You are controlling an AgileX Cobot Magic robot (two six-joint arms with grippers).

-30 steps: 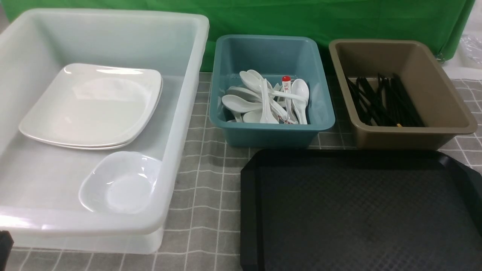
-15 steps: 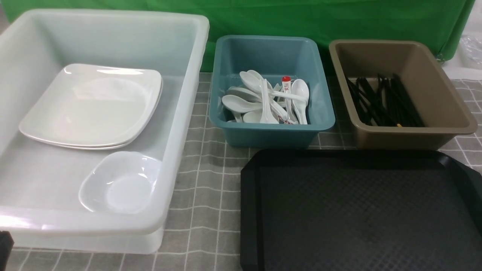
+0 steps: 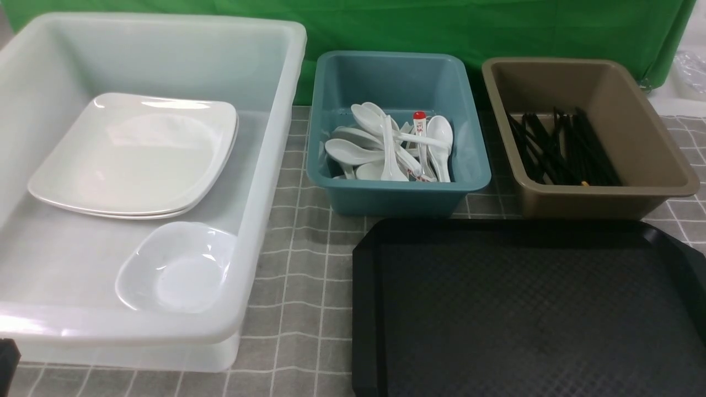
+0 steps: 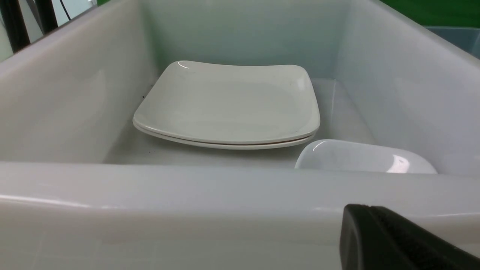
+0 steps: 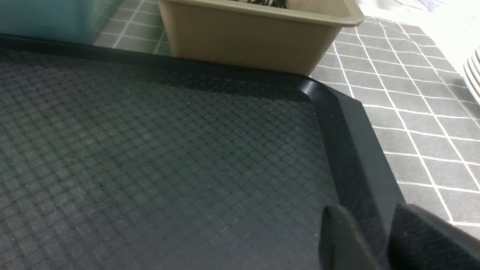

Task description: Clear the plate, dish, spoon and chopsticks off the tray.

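Nothing is differing from the earlier front views: every bin and utensil is sitting just where it was. The black tray (image 3: 529,309) is lying bare at the near right edge of the grey checked tablecloth (image 3: 298,259). The plate (image 3: 135,154) is resting on a second one inside the translucent white tub (image 3: 265,182) at the left edge, with a small deep dish (image 3: 176,267) just beside it. The spoons (image 3: 389,146) are lying in the teal bin (image 3: 397,193), the chopsticks (image 3: 560,146) in the brown bin (image 3: 601,193). A green cloth (image 3: 441,25) is hanging behind. The left gripper (image 4: 393,240) is sitting pressed together outside the tub's near wall; the right gripper (image 5: 382,240) is hovering with a gap between its fingers over the tray's rim, holding nothing
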